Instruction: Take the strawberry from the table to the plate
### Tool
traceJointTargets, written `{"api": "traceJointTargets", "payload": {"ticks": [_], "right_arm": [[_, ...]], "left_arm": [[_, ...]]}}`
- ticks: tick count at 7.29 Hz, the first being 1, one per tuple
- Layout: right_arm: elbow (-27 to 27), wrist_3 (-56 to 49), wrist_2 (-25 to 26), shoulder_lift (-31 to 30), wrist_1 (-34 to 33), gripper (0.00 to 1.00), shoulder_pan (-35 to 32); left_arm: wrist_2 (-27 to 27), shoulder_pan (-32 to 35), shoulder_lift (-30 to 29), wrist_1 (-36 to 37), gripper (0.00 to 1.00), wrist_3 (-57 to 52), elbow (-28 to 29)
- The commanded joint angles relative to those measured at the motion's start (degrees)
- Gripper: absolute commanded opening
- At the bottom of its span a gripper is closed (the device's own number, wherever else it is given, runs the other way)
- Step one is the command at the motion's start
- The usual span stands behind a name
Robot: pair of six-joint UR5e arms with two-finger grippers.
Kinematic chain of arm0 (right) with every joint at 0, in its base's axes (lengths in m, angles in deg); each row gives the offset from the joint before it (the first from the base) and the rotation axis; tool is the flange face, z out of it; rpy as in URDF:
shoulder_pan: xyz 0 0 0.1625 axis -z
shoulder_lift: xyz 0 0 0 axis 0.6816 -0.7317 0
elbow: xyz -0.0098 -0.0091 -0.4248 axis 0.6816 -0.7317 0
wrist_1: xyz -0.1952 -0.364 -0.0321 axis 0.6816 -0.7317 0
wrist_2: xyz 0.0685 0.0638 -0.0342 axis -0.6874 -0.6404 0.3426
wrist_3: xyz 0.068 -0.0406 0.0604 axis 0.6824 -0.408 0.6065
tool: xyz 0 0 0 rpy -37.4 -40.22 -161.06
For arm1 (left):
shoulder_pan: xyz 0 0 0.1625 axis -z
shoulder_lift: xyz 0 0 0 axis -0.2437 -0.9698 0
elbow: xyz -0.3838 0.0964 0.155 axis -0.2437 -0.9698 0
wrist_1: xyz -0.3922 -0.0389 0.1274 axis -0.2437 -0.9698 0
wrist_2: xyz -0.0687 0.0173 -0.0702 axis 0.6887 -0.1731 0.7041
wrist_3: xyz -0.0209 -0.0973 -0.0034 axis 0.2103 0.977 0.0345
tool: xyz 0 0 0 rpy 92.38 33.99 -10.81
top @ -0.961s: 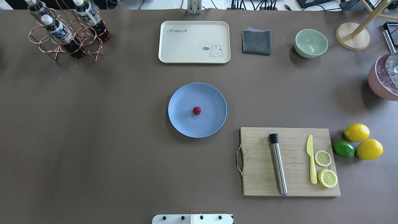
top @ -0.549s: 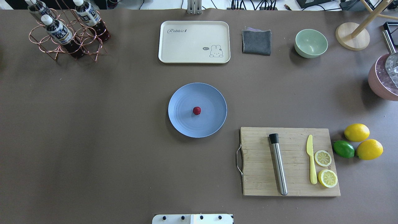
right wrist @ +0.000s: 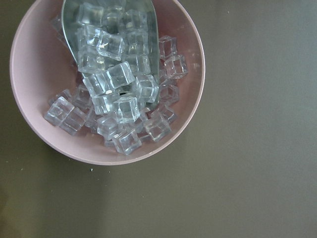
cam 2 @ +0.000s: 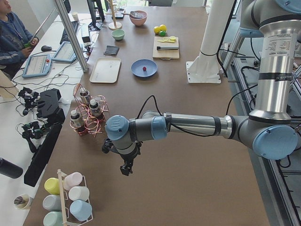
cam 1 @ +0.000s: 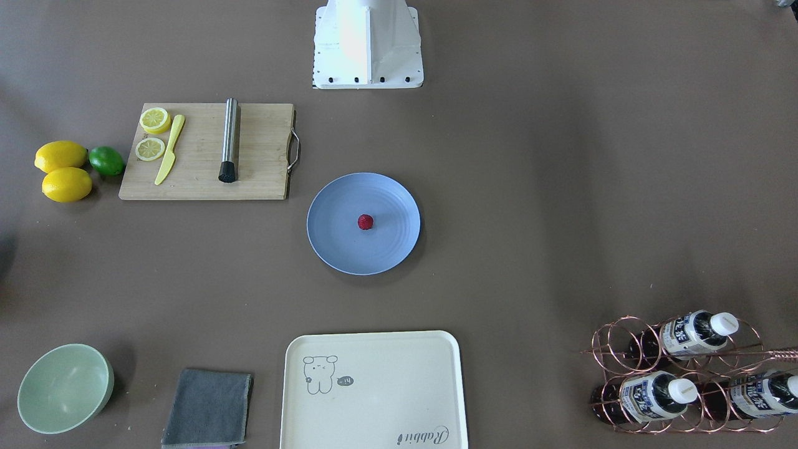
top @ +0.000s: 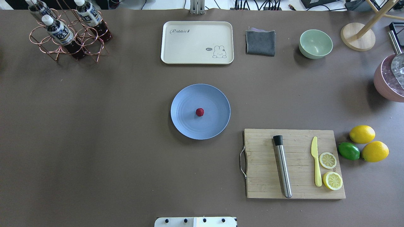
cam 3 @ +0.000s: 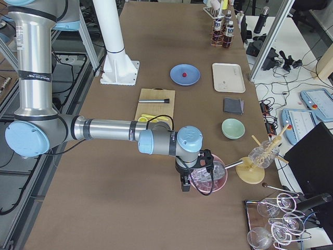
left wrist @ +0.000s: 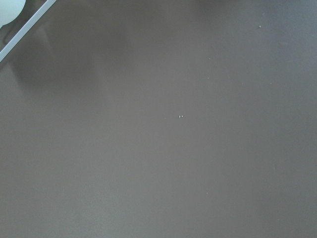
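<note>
The strawberry lies centred on the plate — flat on the table.

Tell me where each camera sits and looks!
Front-facing: across the table, facing the robot, looking down at the plate; base at top.
Overhead: above the table, looking down; base edge at bottom.
Exterior left: table's left end; left arm near.
Exterior right: opposite end; right arm near.
Left wrist: down at table; no body.
Right wrist: down into pink ice bowl; no body.
Shared: front-facing and overhead both show strawberry on plate.
</note>
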State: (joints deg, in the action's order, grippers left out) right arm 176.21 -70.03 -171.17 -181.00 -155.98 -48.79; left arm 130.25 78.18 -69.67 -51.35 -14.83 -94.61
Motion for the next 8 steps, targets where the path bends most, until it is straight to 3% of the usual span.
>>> {"api": "traceJointTargets", "payload": {"ticks": [1,8], "right_arm": [[0.0,0.0,-0.1,0.0,0.0,1.00,0.0],[0.5,0.0,0.0,0.1,0.0,1.00,0.0]], "left_arm": [[0.0,0.0,0.0,0.0,0.99,0.0,0.1],[-0.1,-0.1,-0.7,-0.1,0.99,0.2,-0.3]]}}
